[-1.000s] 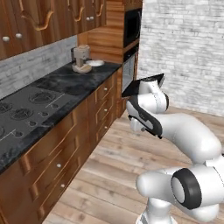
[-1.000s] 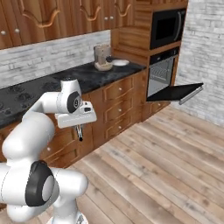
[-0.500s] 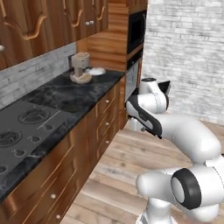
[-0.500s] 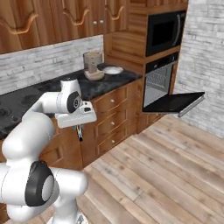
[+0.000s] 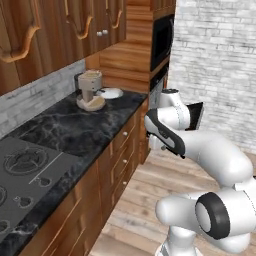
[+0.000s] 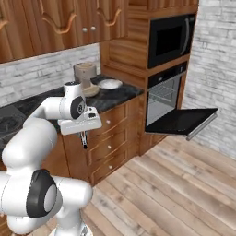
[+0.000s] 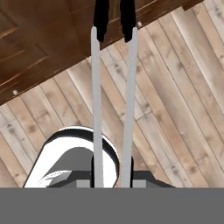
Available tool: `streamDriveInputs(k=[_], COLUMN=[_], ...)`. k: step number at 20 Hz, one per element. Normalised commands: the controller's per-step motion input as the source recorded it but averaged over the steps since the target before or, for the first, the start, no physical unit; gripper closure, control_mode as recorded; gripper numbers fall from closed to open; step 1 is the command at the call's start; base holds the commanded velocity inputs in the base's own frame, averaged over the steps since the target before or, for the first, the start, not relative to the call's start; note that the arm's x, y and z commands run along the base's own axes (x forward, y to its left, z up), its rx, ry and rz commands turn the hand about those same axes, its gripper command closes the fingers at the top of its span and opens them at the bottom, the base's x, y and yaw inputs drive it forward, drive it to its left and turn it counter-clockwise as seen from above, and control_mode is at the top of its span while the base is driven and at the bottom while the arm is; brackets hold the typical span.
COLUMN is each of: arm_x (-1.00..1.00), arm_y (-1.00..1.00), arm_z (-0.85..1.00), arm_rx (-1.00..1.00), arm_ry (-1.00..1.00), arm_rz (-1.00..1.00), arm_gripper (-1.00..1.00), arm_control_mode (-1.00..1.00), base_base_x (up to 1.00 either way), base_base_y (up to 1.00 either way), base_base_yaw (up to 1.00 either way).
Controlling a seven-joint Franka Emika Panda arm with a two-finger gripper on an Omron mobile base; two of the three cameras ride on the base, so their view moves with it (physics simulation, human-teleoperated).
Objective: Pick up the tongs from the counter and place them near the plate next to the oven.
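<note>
My gripper (image 6: 83,135) hangs in front of the cabinet drawers, below counter height, shut on the tongs (image 6: 84,142), which point down at the floor. In the hand view the tongs (image 7: 96,96) run as two silvery arms from my gripper (image 7: 111,174) up to their black tips over the wooden floor. The pale plate (image 5: 111,93) (image 6: 109,83) lies on the black counter (image 5: 65,131) (image 6: 117,95), between the coffee machine and the oven column. The oven (image 6: 165,94) (image 5: 159,86) stands to the right of it with its door folded down.
A beige coffee machine (image 5: 89,90) (image 6: 85,76) stands beside the plate. The open oven door (image 6: 180,121) juts out over the floor. A microwave (image 6: 170,39) sits above the oven. The stovetop (image 5: 20,172) lies at the near left. Wall cabinets hang over the counter.
The whole picture has shifted: the base has driven along the counter towards the oven, so coffee machine and plate appear nearer. The gripper stays shut on the tongs.
</note>
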Motion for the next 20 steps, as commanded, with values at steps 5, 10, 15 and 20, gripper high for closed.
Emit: streamDriveInputs(k=[5, 10, 15, 20], arm_x=[0.00, 0.00, 0.00, 0.00], arm_y=[0.00, 0.00, 0.00, 0.00], arm_z=[0.00, 0.00, 0.00, 0.00], arm_rx=[0.00, 0.00, 0.00, 0.00], arm_ry=[0.00, 0.00, 0.00, 0.00], arm_rz=[0.00, 0.00, 0.00, 0.00], arm_gripper=[1.00, 1.00, 1.00, 1.00], arm_control_mode=[1.00, 1.00, 1.00, 1.00], base_base_x=[0.94, 0.94, 0.94, 0.94], base_base_y=[0.00, -0.05, -0.13, -0.11], base_base_yaw=[0.00, 0.02, 0.02, 0.05])
